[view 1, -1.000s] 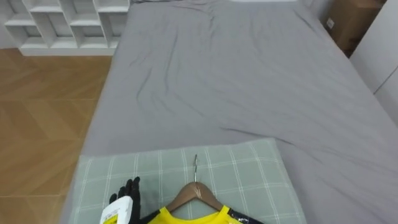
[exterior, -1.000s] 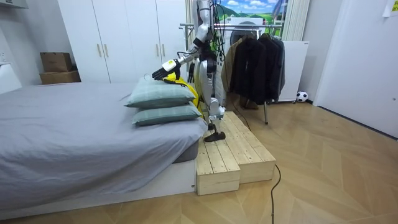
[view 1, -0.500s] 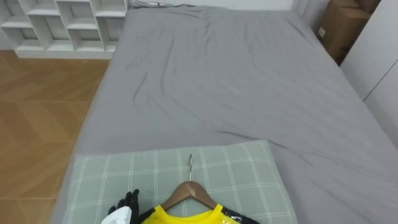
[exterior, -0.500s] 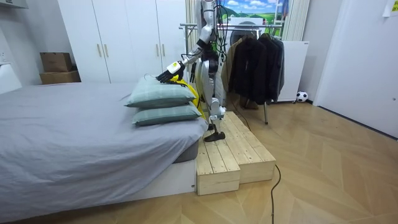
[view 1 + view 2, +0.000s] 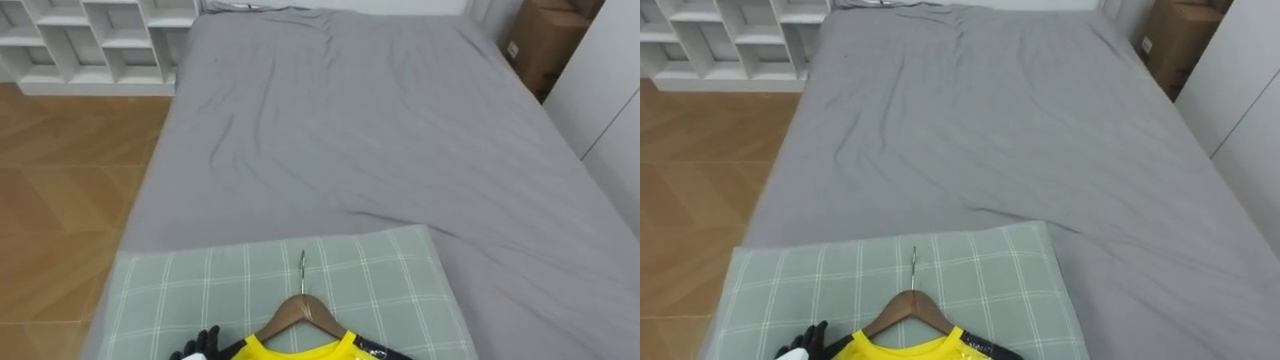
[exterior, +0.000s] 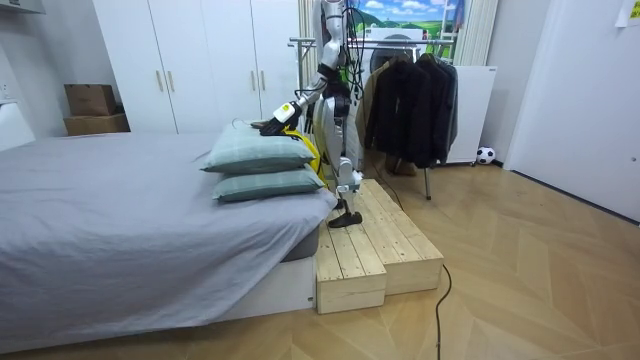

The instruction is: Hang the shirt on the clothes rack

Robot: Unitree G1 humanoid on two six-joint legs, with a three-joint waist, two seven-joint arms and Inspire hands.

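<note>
A yellow shirt (image 5: 296, 350) on a wooden hanger (image 5: 300, 311) lies on a green checked pillow (image 5: 400, 290) at the bottom of the eye views. The hanger's metal hook (image 5: 303, 266) points up the bed. My left hand (image 5: 198, 346) shows at the lower left, just left of the shirt's shoulder, with its dark fingers straight and holding nothing. In the room view I stand on a wooden platform (image 6: 375, 245) at the foot of the bed, left hand (image 6: 272, 124) held over the top pillow (image 6: 258, 152). The shirt's lower part is cut off by the view's edge.
A grey bed (image 5: 380, 130) stretches ahead beyond the pillow. White cube shelves (image 5: 90, 40) stand at the far left on wood floor, a cardboard box (image 5: 535, 40) at the far right. Behind me is a rack of dark clothes (image 6: 410, 95).
My left hand has drawn back toward the view's bottom edge, leaving its fingertips showing. The shirt and hanger lie as before; the view has shifted slightly.
</note>
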